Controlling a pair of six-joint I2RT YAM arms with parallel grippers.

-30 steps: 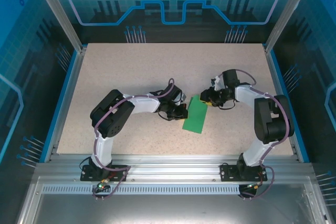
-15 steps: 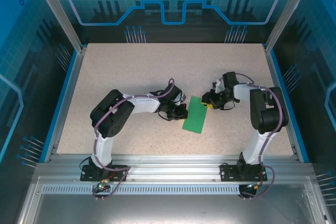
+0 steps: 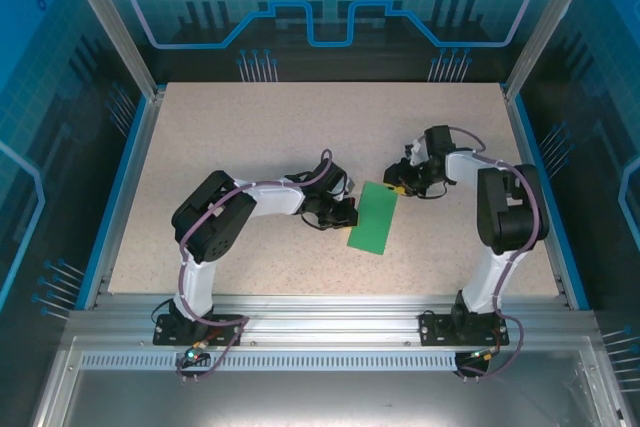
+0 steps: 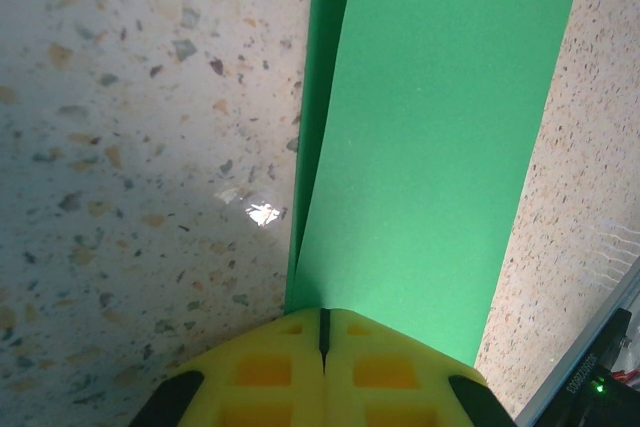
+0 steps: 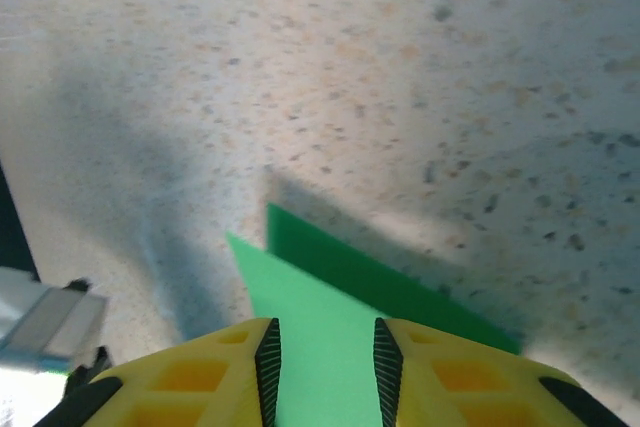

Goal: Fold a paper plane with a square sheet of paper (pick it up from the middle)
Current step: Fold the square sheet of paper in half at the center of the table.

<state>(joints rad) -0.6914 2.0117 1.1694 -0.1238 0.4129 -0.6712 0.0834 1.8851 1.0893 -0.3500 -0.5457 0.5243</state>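
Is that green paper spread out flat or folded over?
Folded. From above the green paper is a narrow strip, not a square; up close a darker lower layer peeks out beside the top one.

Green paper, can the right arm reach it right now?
Probably yes: the right gripper sits by the green paper, jaws parted with a corner showing between them, nothing in the way. The left gripper is at the opposite edge.

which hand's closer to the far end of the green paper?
Right. Right hand is open over the far corner of the paper; left hand sits shut at its left edge, nearer the middle.
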